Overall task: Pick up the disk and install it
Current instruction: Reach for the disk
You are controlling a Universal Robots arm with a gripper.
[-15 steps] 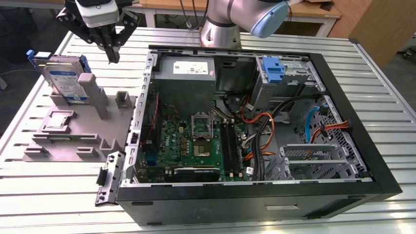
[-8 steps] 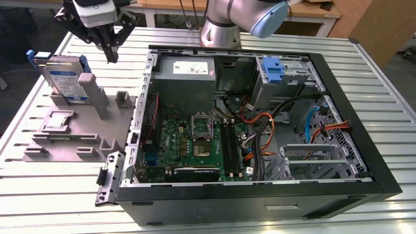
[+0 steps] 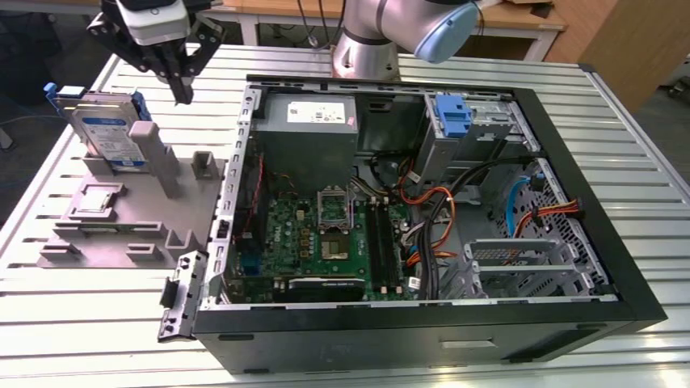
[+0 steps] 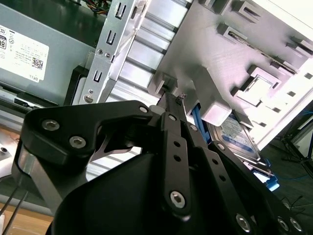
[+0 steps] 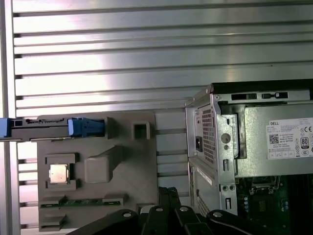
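Observation:
The disk (image 3: pixel 108 129) stands on edge in a slot of the grey holder (image 3: pixel 119 218), its white-and-blue label facing the exterior camera and a blue bracket around it. My gripper (image 3: pixel 183 99) hangs above the holder, just to the exterior view's right of the disk, between it and the computer case (image 3: pixel 636 267). Its fingers are shut with nothing between them. The second wrist view has the gripper (image 4: pixel 172 98) close to the disk (image 4: pixel 234 139) without touching it. In the first wrist view the disk (image 5: pixel 85 127) is seen edge-on, apart from the gripper (image 5: pixel 168 192).
The open case holds a motherboard (image 3: pixel 323 234), a grey power supply box (image 3: pixel 307 121) and cables. A bare blue clip (image 3: pixel 453 117) sits in the drive bay at the back. The holder also carries a small chip (image 5: pixel 58 174). Ribbed metal table (image 3: pixel 647 162) surrounds everything.

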